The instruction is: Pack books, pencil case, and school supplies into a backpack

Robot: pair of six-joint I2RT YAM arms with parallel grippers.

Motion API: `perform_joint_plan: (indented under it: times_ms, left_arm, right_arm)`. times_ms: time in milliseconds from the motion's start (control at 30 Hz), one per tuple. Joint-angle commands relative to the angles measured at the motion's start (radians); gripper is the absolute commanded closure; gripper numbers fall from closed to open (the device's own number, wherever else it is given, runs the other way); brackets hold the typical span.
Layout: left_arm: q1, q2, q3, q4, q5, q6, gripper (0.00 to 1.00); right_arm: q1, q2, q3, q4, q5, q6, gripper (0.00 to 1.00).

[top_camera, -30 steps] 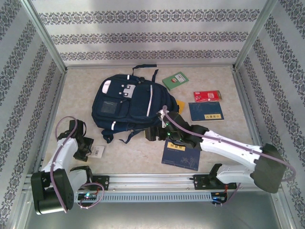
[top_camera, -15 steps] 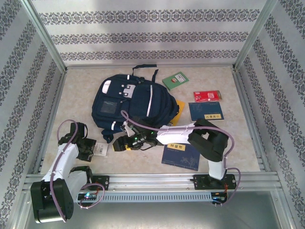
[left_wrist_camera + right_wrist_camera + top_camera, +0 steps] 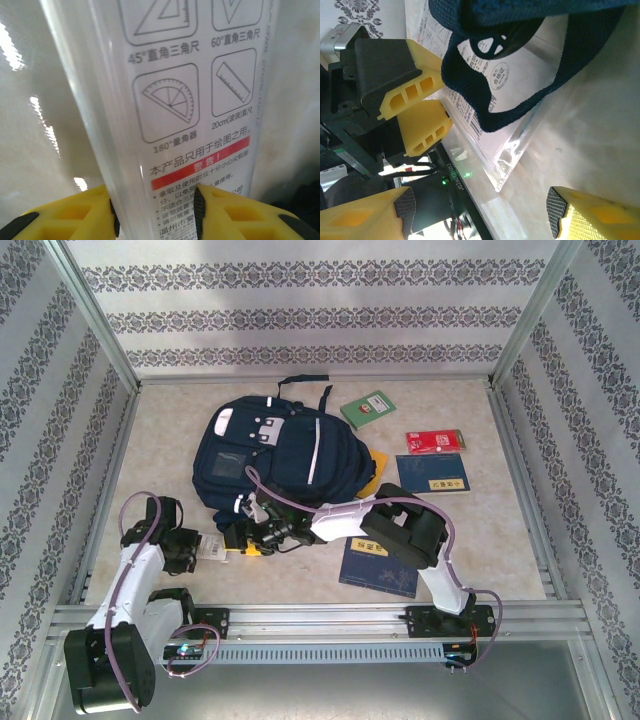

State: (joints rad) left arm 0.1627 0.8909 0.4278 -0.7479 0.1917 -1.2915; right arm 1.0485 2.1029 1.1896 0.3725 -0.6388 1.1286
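left gripper (image 3: 154, 212) closing on the white packet (image 3: 195, 100), right arm (image 3: 352, 516) folded across leftward, right gripper (image 3: 480, 212) spread wide beside it

We take this for a robot lab booth. We see patterned panels (image 3: 320, 315) on a metal frame (image 3: 100, 320) round a table (image 3: 170, 410)

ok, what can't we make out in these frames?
- Orange-yellow book: top view, mostly under the backpack.
- Near navy book: top view, right arm covers its far edge.
- White packet: left wrist view, edges cut off; right wrist view, strap crosses its print.
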Motion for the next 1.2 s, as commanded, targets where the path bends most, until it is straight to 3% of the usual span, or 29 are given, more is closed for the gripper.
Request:
perform_joint_plan:
  times_ms: [0,400,533,633,700,733,833,867,1033,1167]
  left_arm:
    - [-0.011,-0.024,0.035,-0.022,0.003,-0.013,0.62]
    - [-0.011,-0.148,0.102,-0.141,-0.064,-0.051,0.77]
    - [-0.011,-0.141,0.115,-0.138,-0.078,-0.054,0.87]
    - [-0.011,-0.135,0.115,-0.120,-0.086,-0.050,1.00]
    - [-0.011,-0.131,0.118,-0.113,-0.085,-0.036,0.99]
    - [-0.011,-0.129,0.122,-0.122,-0.098,-0.032,0.91]
    - [-0.003,-0.115,0.123,-0.101,-0.129,0.006,0.48]
    - [0.003,-0.095,0.131,-0.084,-0.128,0.033,0.40]
    - [0.036,0.079,0.248,-0.069,-0.186,0.176,0.27]
    - [0.091,0.192,0.332,-0.063,-0.236,0.233,0.20]
  right_arm:
    - [0.011,0.011,0.007,0.045,0.035,0.034,0.30]
    - [-0.007,-0.060,-0.076,0.067,0.119,0.054,0.31]
    - [-0.016,-0.102,-0.114,0.071,0.148,0.066,0.31]
    - [-0.022,-0.128,-0.131,0.057,0.162,0.056,0.31]
    - [-0.027,-0.134,-0.131,0.034,0.163,0.041,0.30]
    - [-0.028,-0.131,-0.124,0.019,0.158,0.031,0.29]
    - [-0.022,-0.099,-0.084,0.014,0.116,0.019,0.28]
    - [-0.019,-0.090,-0.060,0.002,0.103,0.007,0.28]
    - [0.002,-0.094,0.039,-0.207,0.151,-0.136,0.28]
    - [0.004,-0.089,0.063,-0.247,0.159,-0.175,0.28]
